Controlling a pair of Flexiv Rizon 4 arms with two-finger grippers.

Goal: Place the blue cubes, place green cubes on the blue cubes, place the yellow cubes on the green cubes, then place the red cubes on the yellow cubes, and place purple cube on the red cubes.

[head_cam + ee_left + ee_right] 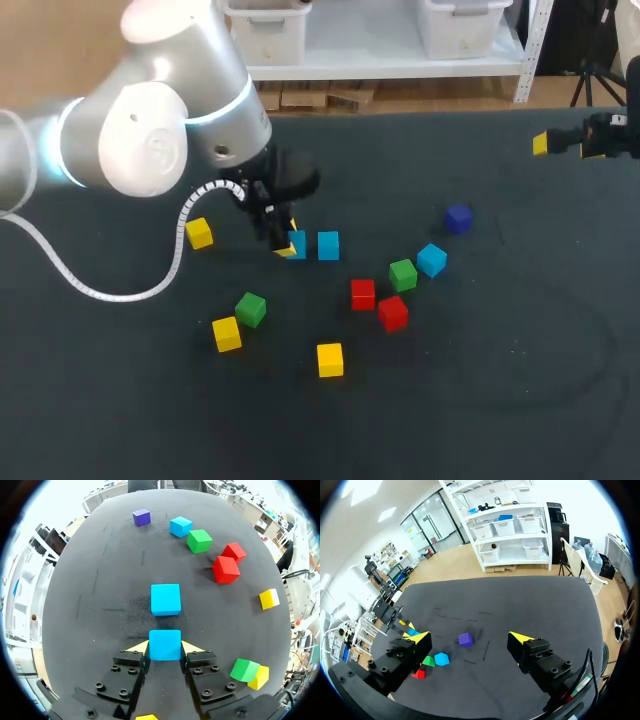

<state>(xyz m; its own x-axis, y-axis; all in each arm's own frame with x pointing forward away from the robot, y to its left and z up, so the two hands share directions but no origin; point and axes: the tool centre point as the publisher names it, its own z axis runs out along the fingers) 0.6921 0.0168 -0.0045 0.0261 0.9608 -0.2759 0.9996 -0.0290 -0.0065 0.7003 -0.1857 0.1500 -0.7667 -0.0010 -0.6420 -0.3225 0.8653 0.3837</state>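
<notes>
On the dark table [520, 400], left tool [165, 648] clasping blue cube [165, 644]

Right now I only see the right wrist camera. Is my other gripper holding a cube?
Observer: Yes. The left gripper is shut on a blue cube.
Operator: Is another blue one close to it?
Observer: Yes. A second blue cube sits just ahead of that gripper, with a small gap between the two.
Operator: I can't find any yellow ones!
Observer: The head view shows three. A yellow cube is farthest left, a second yellow cube is right beside a green cube, and a third yellow cube lies on its own.
</notes>
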